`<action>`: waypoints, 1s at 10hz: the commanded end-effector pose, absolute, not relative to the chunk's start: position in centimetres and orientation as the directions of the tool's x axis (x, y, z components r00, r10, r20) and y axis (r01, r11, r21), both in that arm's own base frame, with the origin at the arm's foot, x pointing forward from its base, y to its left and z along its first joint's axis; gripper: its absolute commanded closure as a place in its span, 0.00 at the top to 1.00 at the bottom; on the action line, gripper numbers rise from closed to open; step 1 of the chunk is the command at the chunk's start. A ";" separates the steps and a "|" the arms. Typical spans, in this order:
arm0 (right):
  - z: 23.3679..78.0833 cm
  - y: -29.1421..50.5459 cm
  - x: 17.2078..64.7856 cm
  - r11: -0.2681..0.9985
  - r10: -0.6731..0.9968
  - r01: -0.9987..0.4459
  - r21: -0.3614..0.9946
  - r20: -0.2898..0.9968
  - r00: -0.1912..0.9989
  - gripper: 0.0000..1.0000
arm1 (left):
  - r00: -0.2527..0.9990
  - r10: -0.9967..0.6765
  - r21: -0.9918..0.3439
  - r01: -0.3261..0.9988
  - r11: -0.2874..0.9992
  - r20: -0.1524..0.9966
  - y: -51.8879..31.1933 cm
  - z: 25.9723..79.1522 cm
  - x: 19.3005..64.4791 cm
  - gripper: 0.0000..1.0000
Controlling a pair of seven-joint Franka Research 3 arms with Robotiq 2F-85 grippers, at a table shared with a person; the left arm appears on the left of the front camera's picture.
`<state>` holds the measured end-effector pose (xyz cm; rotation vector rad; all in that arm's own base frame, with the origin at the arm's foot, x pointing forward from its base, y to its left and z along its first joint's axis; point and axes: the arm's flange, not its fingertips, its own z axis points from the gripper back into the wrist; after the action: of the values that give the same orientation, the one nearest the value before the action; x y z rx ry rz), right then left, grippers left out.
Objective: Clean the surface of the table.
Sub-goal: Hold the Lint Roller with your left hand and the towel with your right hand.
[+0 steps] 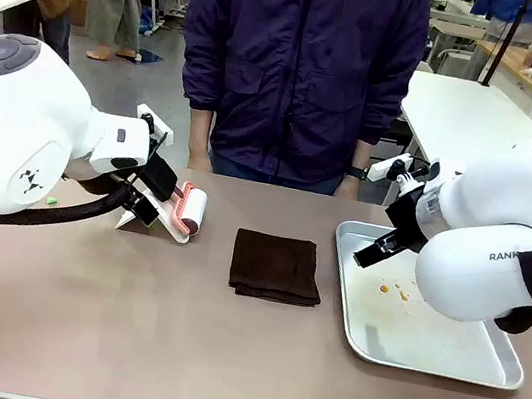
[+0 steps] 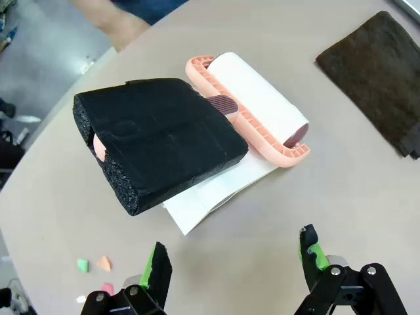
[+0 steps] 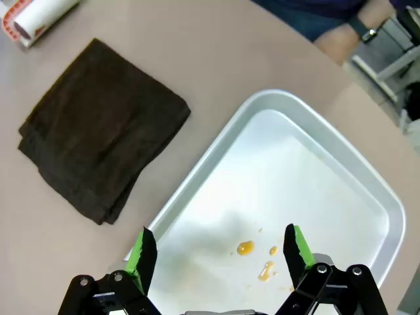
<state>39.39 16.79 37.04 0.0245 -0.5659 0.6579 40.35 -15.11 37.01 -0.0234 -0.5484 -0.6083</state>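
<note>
The tan-brown table (image 1: pixel 172 347) carries a lint roller (image 1: pixel 188 210) with a pink frame, a white roll (image 2: pixel 252 98) and a black foam handle (image 2: pixel 161 141), lying on a white sheet (image 2: pixel 216 190). My left gripper (image 2: pixel 234 259) hovers open just short of it, nothing between its green-padded fingers; from the front the left gripper (image 1: pixel 146 211) is at the roller's left. A folded dark brown cloth (image 1: pixel 277 266) lies mid-table. My right gripper (image 3: pixel 220 252) stands open and empty over the left side of a silver tray (image 3: pixel 328 190); the front view puts the right gripper (image 1: pixel 371 255) above the tray's left rim.
Orange smears (image 3: pixel 246 248) mark the tray floor (image 1: pixel 446 340). Small green, orange and pink crumbs (image 2: pixel 98 268) lie on the table near my left gripper. A person in a dark jacket (image 1: pixel 303 64) stands at the far edge, a hand (image 2: pixel 125 26) resting near the roller.
</note>
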 end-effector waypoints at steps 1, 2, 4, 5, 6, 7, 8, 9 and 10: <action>37.0 16.8 39.4 0.797 0.572 -0.585 -0.153 0.505 0.646 1.00 | 0.683 -0.537 0.137 0.549 0.825 0.496 -15.1 37.0 40.3 1.00; 37.0 16.8 39.4 0.797 0.572 -0.585 -0.153 0.505 0.646 1.00 | 0.683 -0.537 0.137 0.549 0.825 0.496 -15.1 37.0 40.3 1.00; 37.0 16.8 39.4 0.797 0.572 -0.585 -0.153 0.505 0.646 1.00 | 0.683 -0.537 0.137 0.549 0.825 0.496 -15.1 37.0 40.3 1.00; 37.0 16.8 39.4 0.797 0.572 -0.585 -0.153 0.505 0.646 1.00 | 0.683 -0.537 0.137 0.549 0.825 0.496 -15.1 37.0 40.3 1.00; 37.0 16.8 39.4 0.797 0.572 -0.585 -0.153 0.505 0.646 1.00 | 0.683 -0.537 0.137 0.549 0.825 0.496 -15.1 37.0 40.3 1.00; 37.0 16.8 39.4 0.797 0.572 -0.585 -0.153 0.505 0.646 1.00 | 0.683 -0.537 0.137 0.549 0.825 0.496 -15.1 37.0 40.3 1.00; 37.0 16.8 39.4 0.797 0.572 -0.585 -0.153 0.505 0.646 1.00 | 0.683 -0.537 0.137 0.549 0.825 0.496 -15.1 37.0 40.3 1.00; 37.0 16.8 39.4 0.797 0.572 -0.585 -0.153 0.505 0.646 1.00 | 0.683 -0.537 0.137 0.549 0.825 0.496 -15.1 37.0 40.3 1.00; 37.0 16.8 39.4 0.797 0.572 -0.585 -0.153 0.505 0.646 1.00 | 0.683 -0.537 0.137 0.549 0.825 0.496 -15.1 37.0 40.3 1.00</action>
<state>39.39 16.80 37.04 0.0240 -0.5660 0.6584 40.35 -15.10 37.01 -0.0235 -0.5484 -0.6078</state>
